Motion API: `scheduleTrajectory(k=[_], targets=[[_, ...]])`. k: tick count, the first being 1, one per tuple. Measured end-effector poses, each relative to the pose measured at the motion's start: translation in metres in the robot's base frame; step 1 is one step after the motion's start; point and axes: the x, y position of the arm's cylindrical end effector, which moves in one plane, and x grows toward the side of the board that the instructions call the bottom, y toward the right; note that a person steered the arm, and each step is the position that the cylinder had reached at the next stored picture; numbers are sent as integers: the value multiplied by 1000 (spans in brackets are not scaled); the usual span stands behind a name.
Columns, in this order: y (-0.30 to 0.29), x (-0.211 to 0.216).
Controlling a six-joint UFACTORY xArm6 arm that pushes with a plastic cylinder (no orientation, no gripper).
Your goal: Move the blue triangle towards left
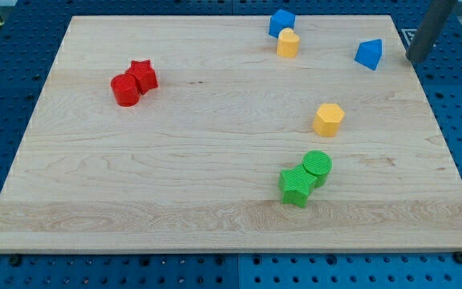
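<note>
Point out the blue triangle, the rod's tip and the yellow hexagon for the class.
blue triangle [368, 54]: camera view, centre of its front face.
my tip [414, 59]: camera view, rod's very lower end, right of the blue triangle.
yellow hexagon [328, 119]: camera view, middle of its top face.

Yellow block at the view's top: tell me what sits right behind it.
A blue cube sits directly behind the yellow block, touching or nearly so. The cube's lower front part is covered by the yellow block, so actual contact cannot be seen. My tip is far off, right of the blue triangle.
</note>
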Motion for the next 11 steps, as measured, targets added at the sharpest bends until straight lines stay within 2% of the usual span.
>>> scheduleTrajectory(k=[1,4,6,8,11], targets=[[-5,13],[-81,13],[-111,13],[-44,13],[-52,-5]])
